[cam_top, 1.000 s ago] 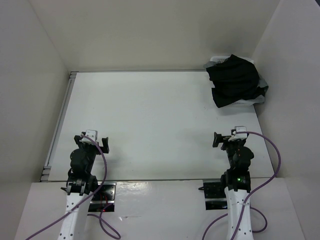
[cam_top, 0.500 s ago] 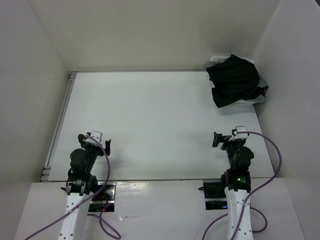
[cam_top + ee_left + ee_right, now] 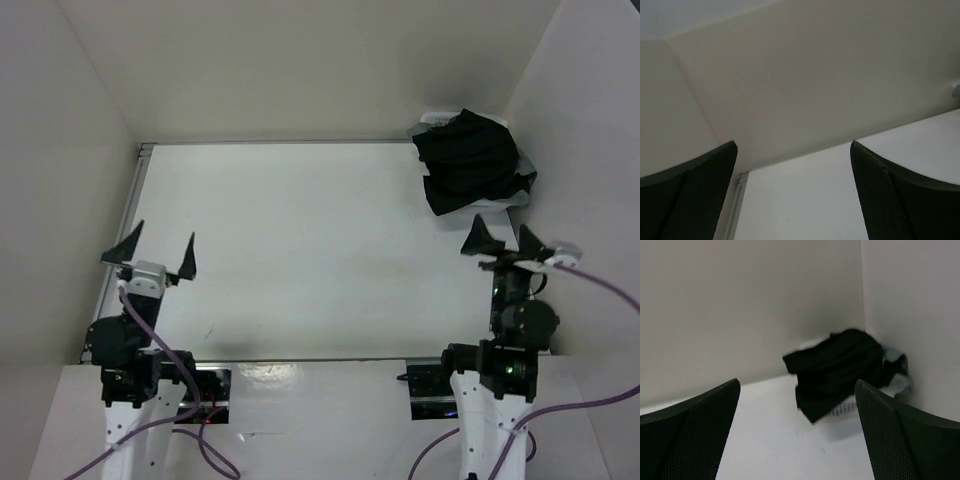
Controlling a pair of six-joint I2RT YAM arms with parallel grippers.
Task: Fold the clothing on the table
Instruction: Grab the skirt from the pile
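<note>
Both arms have lifted and swung outward over the last second, while the black garment has stayed in its corner.

Left gripper (image 3: 157, 250) is now raised over the near left of the table (image 3: 300, 230), close to the grey rail (image 3: 135, 190), with its two fingers spread wide and nothing between them. Right gripper (image 3: 503, 240) is up at the near right edge, likewise released and empty. It sits just on the near side of the clothing (image 3: 468, 160) but is apart from it. That black pleated piece lies heaped in the far right corner, draped over a small white basket (image 3: 842, 410), with grey and white garments (image 3: 897, 382) showing at its right side. From the right wrist the pile appears between the parted fingers. The left wrist view shows only bare tabletop and the pale wall (image 3: 815, 75).
</note>
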